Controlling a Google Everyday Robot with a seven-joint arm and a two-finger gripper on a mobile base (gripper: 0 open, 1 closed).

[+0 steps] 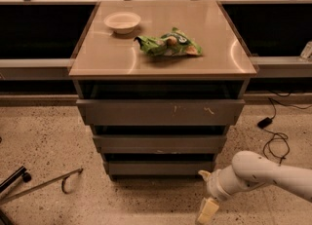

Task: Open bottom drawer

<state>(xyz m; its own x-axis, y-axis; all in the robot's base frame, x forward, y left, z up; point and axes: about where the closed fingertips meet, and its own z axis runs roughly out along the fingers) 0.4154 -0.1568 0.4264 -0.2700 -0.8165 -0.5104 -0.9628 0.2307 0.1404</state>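
The bottom drawer point(161, 168) lies just left of the seemingly spread pincer point(205, 193).

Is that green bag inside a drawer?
No, the green bag lies on the cabinet top; the end effector hangs low beside the bottom drawer.

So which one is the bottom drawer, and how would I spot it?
Find the cabinet with the tan top; three grey drawer fronts stack beneath it. The bottom drawer is the lowest, nearest the floor, and the gripper hovers low by its right end. It looks narrowest and plain, unlike the scratched top front.
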